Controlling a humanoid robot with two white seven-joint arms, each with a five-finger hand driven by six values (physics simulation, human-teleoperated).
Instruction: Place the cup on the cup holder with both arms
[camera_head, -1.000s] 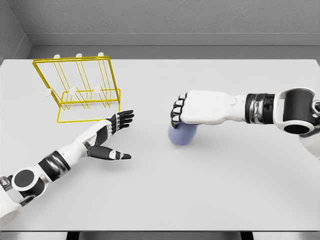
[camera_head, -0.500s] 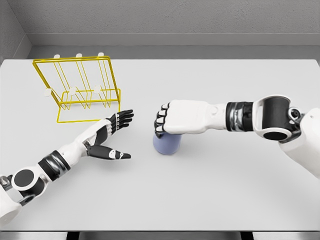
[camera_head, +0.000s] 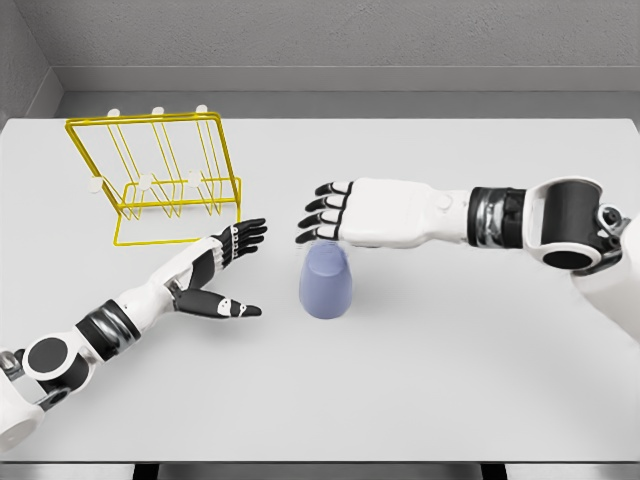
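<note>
On the white bench (camera_head: 450, 380), near its middle, the lavender cup (camera_head: 326, 281) stands mouth-down and free of both hands. The right hand (camera_head: 352, 213) hovers just behind and above it, fingers (camera_head: 318, 213) extended and spread, holding nothing; the left hand (camera_head: 215, 270) rests to the cup's left, fingers likewise stretched open and empty. The yellow wire cup holder (camera_head: 160, 178) stands at the far left of the bench, well apart from the cup
</note>
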